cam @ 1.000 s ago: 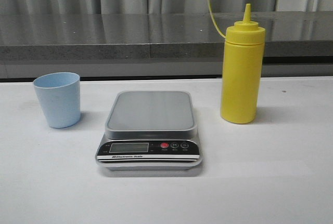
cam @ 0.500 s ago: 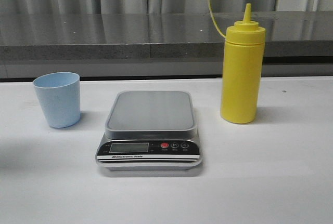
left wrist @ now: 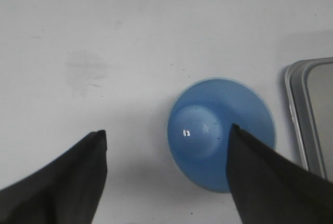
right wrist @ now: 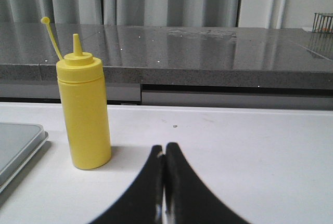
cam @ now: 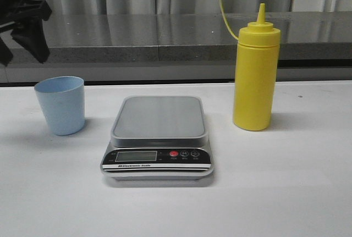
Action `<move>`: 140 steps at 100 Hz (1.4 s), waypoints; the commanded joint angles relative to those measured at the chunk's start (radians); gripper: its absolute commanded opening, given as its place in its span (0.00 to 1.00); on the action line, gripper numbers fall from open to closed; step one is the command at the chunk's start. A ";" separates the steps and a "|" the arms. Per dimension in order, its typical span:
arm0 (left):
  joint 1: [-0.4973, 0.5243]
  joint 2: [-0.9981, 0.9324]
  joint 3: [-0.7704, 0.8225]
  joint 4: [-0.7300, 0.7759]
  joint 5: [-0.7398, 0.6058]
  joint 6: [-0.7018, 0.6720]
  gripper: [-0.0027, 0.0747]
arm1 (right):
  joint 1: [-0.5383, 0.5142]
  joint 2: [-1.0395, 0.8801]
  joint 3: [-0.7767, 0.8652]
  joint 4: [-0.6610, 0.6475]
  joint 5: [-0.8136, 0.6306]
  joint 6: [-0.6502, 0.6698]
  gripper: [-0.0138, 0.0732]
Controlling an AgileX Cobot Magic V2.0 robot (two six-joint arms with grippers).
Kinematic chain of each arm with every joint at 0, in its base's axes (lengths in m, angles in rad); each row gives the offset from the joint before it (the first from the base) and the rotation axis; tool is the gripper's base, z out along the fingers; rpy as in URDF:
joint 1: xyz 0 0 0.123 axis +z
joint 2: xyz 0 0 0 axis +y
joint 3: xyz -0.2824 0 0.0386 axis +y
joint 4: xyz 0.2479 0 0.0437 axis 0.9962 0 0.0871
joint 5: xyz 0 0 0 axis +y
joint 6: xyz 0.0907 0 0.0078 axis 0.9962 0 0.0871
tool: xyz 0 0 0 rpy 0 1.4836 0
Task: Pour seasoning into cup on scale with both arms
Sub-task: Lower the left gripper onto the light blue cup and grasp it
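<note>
Front view: white table; pale blue tapered cup left of flat grey-topped scale; tall yellow seasoning upright to its right; left gripper above cup. Left wrist view: fingers spread wide, holding nothing, over cup. Right wrist view: right gripper pressed together, empty, near seasoning.

A: The yellow bottle looks like smooth, matt plastic; so does the pale blue cup.

B: The scale has a brushed, metallic-looking platform and a glossy black panel. The table is matt white.
</note>
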 commanded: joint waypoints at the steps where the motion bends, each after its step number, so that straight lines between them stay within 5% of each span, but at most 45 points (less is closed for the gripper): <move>1: -0.008 0.002 -0.059 -0.024 -0.007 0.000 0.65 | -0.005 -0.018 -0.019 -0.009 -0.079 0.001 0.08; 51: -0.008 0.159 -0.090 -0.024 -0.009 0.000 0.62 | -0.005 -0.018 -0.019 -0.009 -0.079 0.001 0.08; 92: -0.008 0.163 -0.101 -0.024 -0.038 0.000 0.01 | -0.005 -0.018 -0.019 -0.009 -0.079 0.001 0.08; 140: -0.039 0.111 -0.235 -0.047 0.006 0.000 0.01 | -0.005 -0.018 -0.019 -0.009 -0.079 0.001 0.08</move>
